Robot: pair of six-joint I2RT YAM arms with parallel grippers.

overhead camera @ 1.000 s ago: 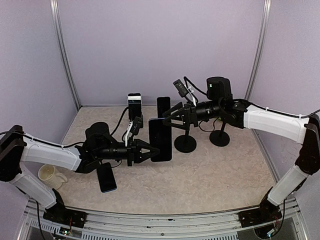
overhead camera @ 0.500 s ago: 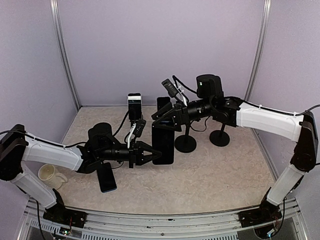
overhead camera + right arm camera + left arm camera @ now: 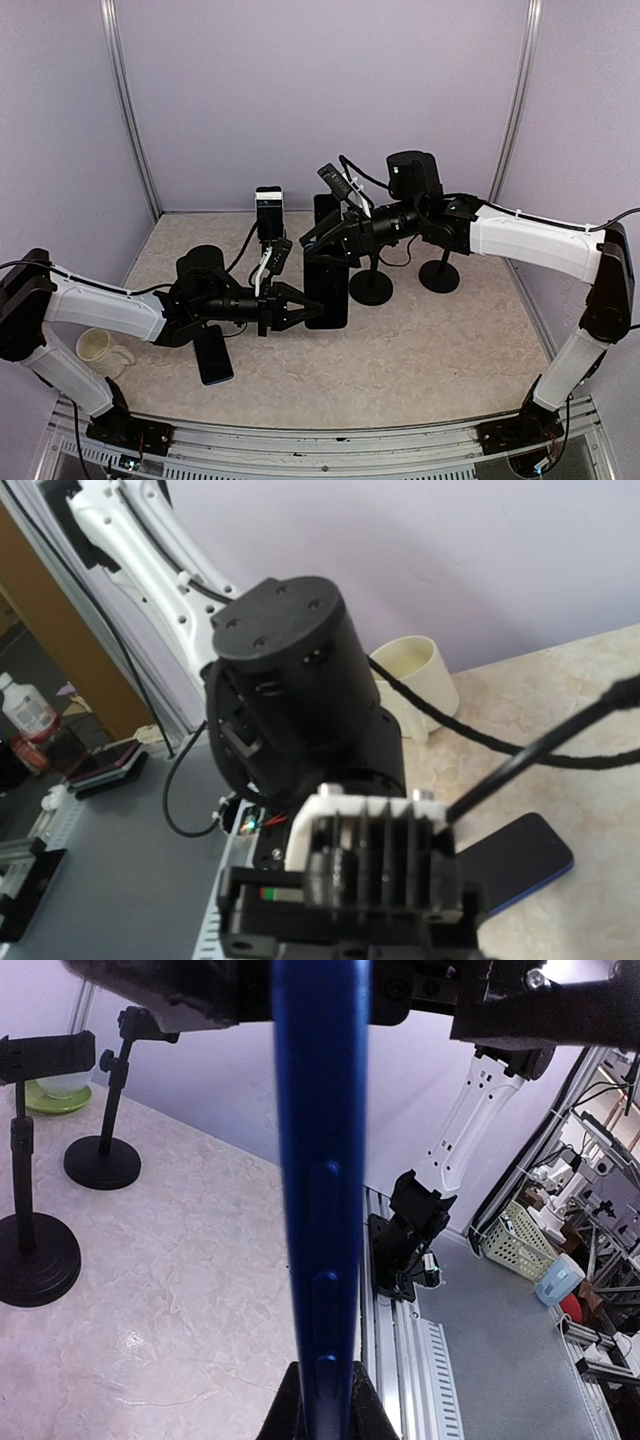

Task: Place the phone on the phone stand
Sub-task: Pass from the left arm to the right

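Right arm has swung left: right gripper point(image 3: 322, 243) now sits at the top edge of the phone point(image 3: 328, 295). Cup point(image 3: 97, 349) at lower left, inside not visible from here. Left gripper point(image 3: 303, 306) is clenched on the phone's near long edge, holding it upright mid-frame, just left of the phone stand point(image 3: 371, 288). Right jaws straddle the phone's top. Can't tell if they pinch it yet, and the right wrist view doesn't show the fingertips.

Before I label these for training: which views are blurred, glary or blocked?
Top external: sharp, evenly lit, soft shadows, corner poles bowed by the lens. Left wrist: the phone, edge-on and close, splits the frame. Right wrist: the left arm fills the frame, soft near the bottom, mug visible behind.
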